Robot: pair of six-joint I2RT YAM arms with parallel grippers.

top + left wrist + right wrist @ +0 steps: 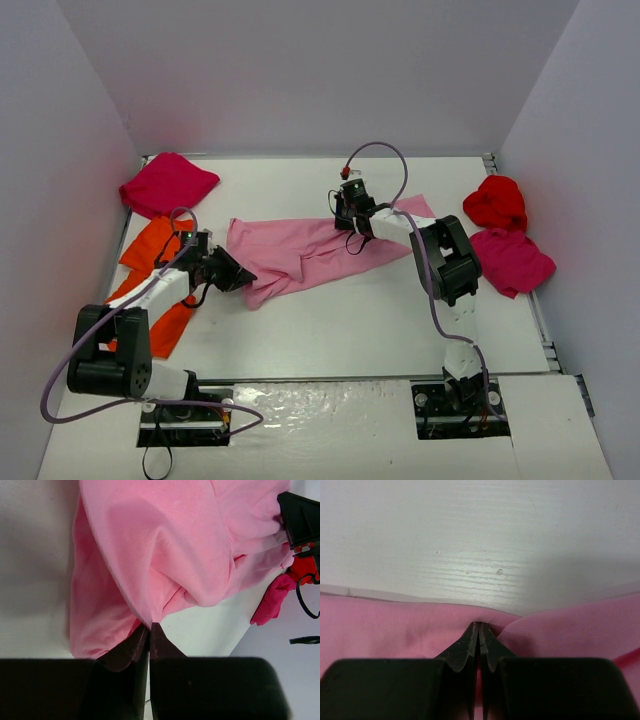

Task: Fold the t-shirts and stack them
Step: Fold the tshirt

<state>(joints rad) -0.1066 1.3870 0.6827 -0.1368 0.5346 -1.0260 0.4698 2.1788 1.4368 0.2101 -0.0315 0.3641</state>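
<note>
The light pink t-shirt (300,252) lay mid-counter (350,320), its long axis running from near left to far right. The left fingers (161,642) pinched a fold at its near-left end, and the right fingers (465,647) pinched its far edge. Both arms reached low and inward.

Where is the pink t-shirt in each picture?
Top external: the pink t-shirt lies stretched across the middle of the white table.
Left wrist: it fills the top, bunched above the shut jaws.
Right wrist: a pink band across the bottom, pinched in the shut jaws.
Shared landmark: that white table.
</note>
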